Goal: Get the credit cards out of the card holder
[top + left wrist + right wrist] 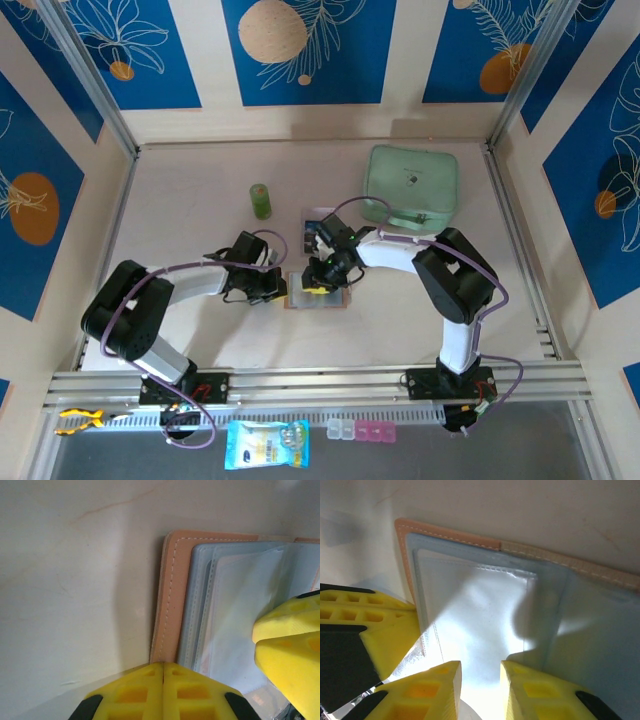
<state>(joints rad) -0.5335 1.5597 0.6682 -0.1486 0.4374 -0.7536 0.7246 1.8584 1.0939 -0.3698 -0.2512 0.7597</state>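
The card holder [316, 296] lies open on the table, with a salmon-tan cover [172, 595] and greyish-blue clear sleeves [480, 610]. My left gripper [281, 287] [163, 666] is shut, its tips pressing on the holder's left edge. My right gripper [322, 281] [480, 672] is over the sleeves from the other side, jaws a little apart, fingertips [440, 680] against the glossy top sleeve. Its yellow finger [290, 645] reaches into the left wrist view. A clear plastic box lies on the table just beyond the holder. Glare hides what the sleeves contain.
A mint-green pouch [411, 185] lies at the back right. A small green bottle [260, 200] stands at the back left of the holder. Walls enclose the table on three sides. Packets and small pill boxes [362, 430] sit below the front rail.
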